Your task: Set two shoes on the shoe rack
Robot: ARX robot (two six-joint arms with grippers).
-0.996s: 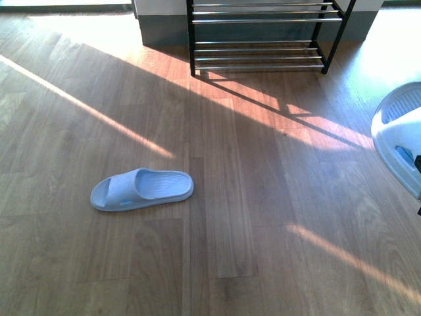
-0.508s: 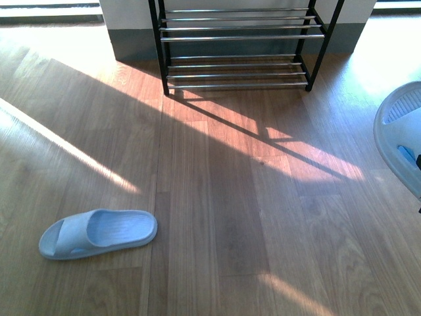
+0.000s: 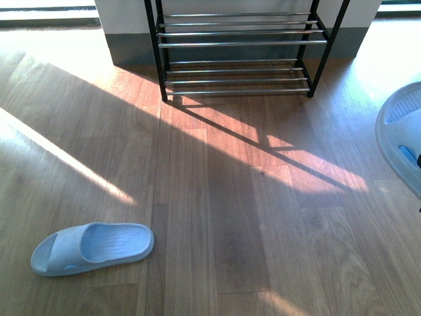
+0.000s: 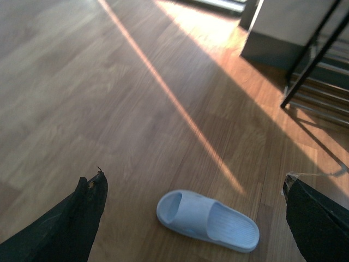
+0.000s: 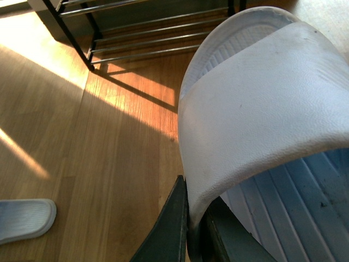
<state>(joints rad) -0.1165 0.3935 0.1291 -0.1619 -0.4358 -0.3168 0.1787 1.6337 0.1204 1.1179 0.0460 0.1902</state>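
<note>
One pale blue slide (image 3: 92,247) lies flat on the wooden floor at the near left, also seen as the slide (image 4: 207,219) under my open left gripper (image 4: 193,188), which hovers above it without touching. My right gripper (image 5: 192,215) is shut on the strap edge of a second pale blue slide (image 5: 262,120), held up off the floor; that held slide (image 3: 402,135) shows at the right edge of the front view. The shoe rack (image 3: 240,45), black frames with chrome bars, stands at the far middle against the wall, its visible shelves bare. No grey sneakers are in view.
A grey-and-white wall base (image 3: 128,39) runs behind the rack. Bright sun stripes (image 3: 66,158) cross the wooden floor (image 3: 230,217) between the slide and the rack.
The view has moved nearer the rack: the rack sits lower and further left in the frame, and the slide on the floor has slid toward the lower left corner. The held slide stays at the right edge.
</note>
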